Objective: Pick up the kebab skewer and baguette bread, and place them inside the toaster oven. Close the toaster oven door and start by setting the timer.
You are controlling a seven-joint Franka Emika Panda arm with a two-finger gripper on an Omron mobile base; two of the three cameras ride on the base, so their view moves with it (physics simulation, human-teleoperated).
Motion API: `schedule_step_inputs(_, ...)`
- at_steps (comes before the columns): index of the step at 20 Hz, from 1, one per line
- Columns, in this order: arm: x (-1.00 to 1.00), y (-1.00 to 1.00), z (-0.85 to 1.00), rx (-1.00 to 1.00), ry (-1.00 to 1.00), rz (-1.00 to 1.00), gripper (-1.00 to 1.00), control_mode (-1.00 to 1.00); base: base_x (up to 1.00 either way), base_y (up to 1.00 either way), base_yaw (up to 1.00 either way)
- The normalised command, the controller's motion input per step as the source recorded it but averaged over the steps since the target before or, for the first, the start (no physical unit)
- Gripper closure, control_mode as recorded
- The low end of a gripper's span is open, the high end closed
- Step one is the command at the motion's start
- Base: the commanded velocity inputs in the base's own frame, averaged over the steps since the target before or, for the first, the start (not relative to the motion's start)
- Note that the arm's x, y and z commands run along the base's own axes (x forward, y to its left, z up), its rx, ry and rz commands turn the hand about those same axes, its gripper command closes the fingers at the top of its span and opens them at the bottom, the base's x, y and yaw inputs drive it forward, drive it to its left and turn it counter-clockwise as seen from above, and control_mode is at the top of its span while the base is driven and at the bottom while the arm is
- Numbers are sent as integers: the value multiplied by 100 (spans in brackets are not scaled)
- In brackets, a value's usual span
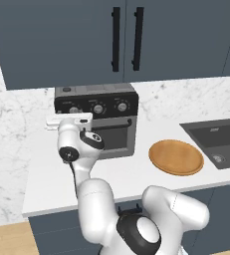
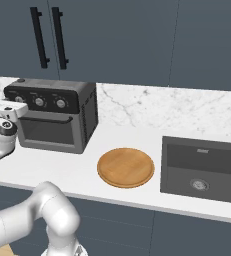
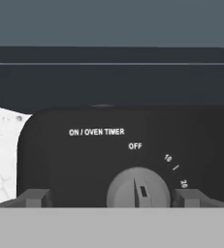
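Observation:
The toaster oven stands at the back of the counter, and its door is up and shut. My gripper is open and level with the black control panel. Its fingertips stand on either side of the leftmost knob, apart from it. That knob is labelled ON / OVEN TIMER, and its mark points up towards OFF. From the base views my white hand covers the panel's left end. The kebab skewer and the baguette bread are hidden from view.
A round wooden plate lies bare on the white counter right of the oven. Further right is a dark sink. Dark wall cabinets with black bar handles hang above the oven.

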Motion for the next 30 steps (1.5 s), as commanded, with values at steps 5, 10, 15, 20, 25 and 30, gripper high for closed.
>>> schedule_step_inputs(5,0,0,8,-5,0,0,-100,-100,0,0,0)
schedule_step_inputs(10,0,0,4,-3,0,0,-100,-100,0,0,0)
schedule_step_inputs(15,0,0,7,0,0,0,-100,-100,0,0,0)
schedule_step_inputs(20,0,0,4,-1,0,0,-100,-100,0,0,0)
schedule_step_inputs(25,-9,1,0,0,0,0,-100,-100,0,0,0)
schedule_step_inputs(30,-16,0,10,0,-2,0,-100,-100,0,0,0)
